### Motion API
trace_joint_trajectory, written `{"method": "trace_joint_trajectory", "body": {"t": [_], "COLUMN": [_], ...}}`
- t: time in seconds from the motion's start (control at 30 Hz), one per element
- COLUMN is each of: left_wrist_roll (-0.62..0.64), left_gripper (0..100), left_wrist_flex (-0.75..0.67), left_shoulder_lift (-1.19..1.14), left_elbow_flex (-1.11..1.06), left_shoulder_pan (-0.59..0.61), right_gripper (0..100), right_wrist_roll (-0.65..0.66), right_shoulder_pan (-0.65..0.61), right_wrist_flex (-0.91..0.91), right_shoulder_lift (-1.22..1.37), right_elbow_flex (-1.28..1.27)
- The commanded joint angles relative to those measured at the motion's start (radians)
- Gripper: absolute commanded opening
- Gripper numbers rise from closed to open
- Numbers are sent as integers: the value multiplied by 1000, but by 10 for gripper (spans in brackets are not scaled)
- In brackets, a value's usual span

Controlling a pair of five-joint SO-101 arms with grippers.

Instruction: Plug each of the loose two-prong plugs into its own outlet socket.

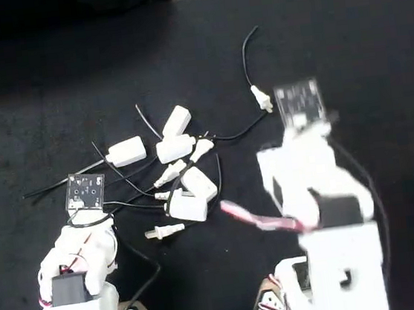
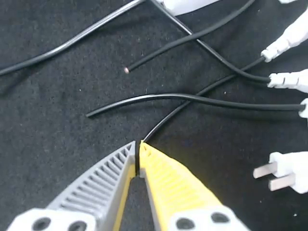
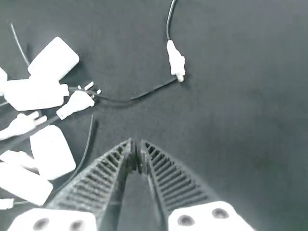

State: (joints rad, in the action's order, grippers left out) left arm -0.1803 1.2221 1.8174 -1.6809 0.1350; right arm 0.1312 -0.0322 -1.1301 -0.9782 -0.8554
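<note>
While the left gripper is clenched on nothing by a black cord, the right gripper is likewise closed and empty over bare tabletop. The sockets and most plugs lie tangled at the tabletop's middle (white bodies, black leads); one plug lies apart from them, nearer the far right corner

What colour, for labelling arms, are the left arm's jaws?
Left gripper: one grey, one yellow; clearest in the left wrist view.
</note>
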Motion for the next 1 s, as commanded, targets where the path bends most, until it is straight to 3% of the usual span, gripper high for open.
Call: {"method": "trace_joint_trajectory", "body": {"t": [0.0,0.33,0.6,0.97], "left_wrist_roll": [-5,-5,-5,-5], "left_gripper": [30,30,30,30], "left_wrist_flex": [-18,-18,-17,-17], "left_shoulder_lift": [3,2,2,2], "left_elbow_flex": [-19,-19,-19,-19], "left_shoulder_pan": [12,15,13,15], "right_gripper": [22,26,218,219], "right_wrist_roll": [9,121,219,318], "right_shoulder_pan": [14,43,44,46], "right_wrist_flex": [14,9,-183,-310], "right_shoulder_lift": [315,984,1394,1814], "right_elbow_flex": [259,828,1221,1756]}}
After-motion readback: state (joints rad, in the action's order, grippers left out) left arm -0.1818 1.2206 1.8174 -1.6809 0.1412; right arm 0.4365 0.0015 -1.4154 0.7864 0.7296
